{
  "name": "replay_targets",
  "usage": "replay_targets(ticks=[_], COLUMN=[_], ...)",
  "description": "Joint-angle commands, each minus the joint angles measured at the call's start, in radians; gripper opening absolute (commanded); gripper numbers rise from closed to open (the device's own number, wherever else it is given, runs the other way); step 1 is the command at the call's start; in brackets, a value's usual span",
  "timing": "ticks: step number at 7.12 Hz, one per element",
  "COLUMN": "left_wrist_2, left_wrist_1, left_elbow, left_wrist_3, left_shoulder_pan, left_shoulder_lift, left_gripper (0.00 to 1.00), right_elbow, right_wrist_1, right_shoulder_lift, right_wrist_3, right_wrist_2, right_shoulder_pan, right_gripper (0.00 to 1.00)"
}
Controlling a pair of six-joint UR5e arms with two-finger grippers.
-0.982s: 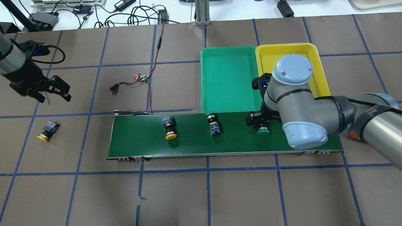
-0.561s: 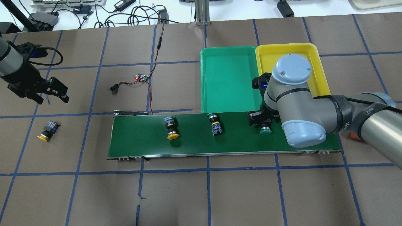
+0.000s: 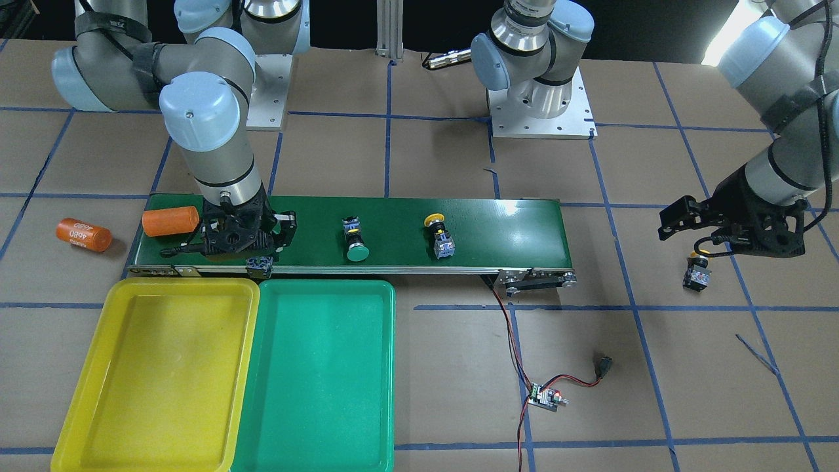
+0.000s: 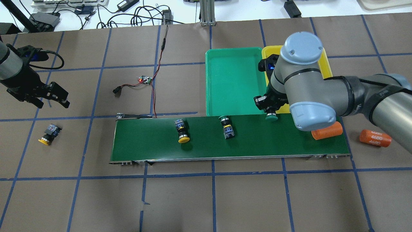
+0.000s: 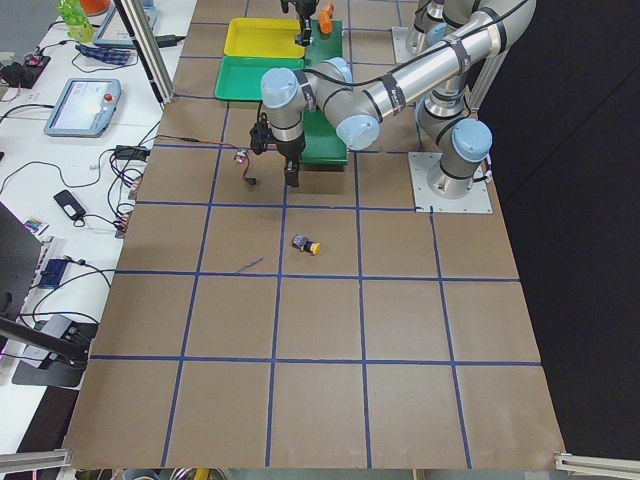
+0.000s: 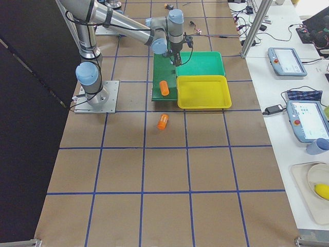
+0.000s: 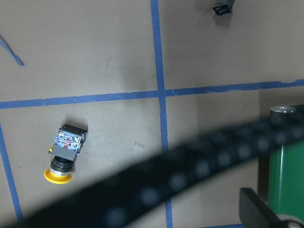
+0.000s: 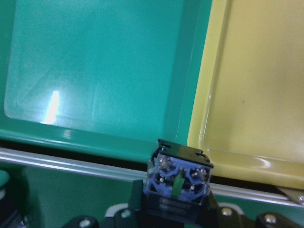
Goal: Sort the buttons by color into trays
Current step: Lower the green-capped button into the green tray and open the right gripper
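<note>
My right gripper (image 4: 271, 108) is shut on a green button (image 4: 271, 117) and holds it above the belt's far edge, by the seam between the green tray (image 4: 231, 80) and the yellow tray (image 4: 325, 64). The right wrist view shows the button's blue body (image 8: 178, 183) in the jaws, with both trays empty beyond it. A yellow button (image 4: 182, 132) and a second green button (image 4: 227, 126) lie on the conveyor belt (image 4: 257, 145). Another yellow button (image 4: 49, 133) lies on the table at the left. My left gripper (image 4: 53, 103) is open and empty, hovering beyond it.
An orange cylinder (image 4: 326, 130) lies on the belt's right end and another one (image 4: 375, 138) on the table beside it. A small circuit board with red and black wires (image 4: 145, 80) lies left of the green tray.
My right gripper has lifted the green button off the belt and carried it toward the trays. Both loose buttons on the belt have drifted right. My left gripper has backed away slightly to the left.
</note>
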Motion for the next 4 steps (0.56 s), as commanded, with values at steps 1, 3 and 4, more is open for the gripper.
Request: replay_targets(ticks=[1,3,4], left_wrist_2=[-0.001,0.001,0.002], left_wrist_1=[0.014,0.034,0.083], left_elbow=[0.003,-0.028,-0.023], left_wrist_3=[-0.007,0.023,0.022], left_shoulder_pan=[0.003,0.004,0.004], left_shoulder_lift=[-0.007,-0.015,-0.027], left_gripper=[1.00,1.00,1.00], right_elbow=[-0.200,-0.320,-0.319], right_wrist_1=[0.015,0.026,0.026], right_shoulder_lift=[0.175,0.322,0.321], right_wrist_3=[0.000,0.000,0.000], right_wrist_2=[0.038,0.030,0.030], right_shoulder_pan=[0.008,0.001,-0.003], right_gripper=[0.01,0.42,0.99])
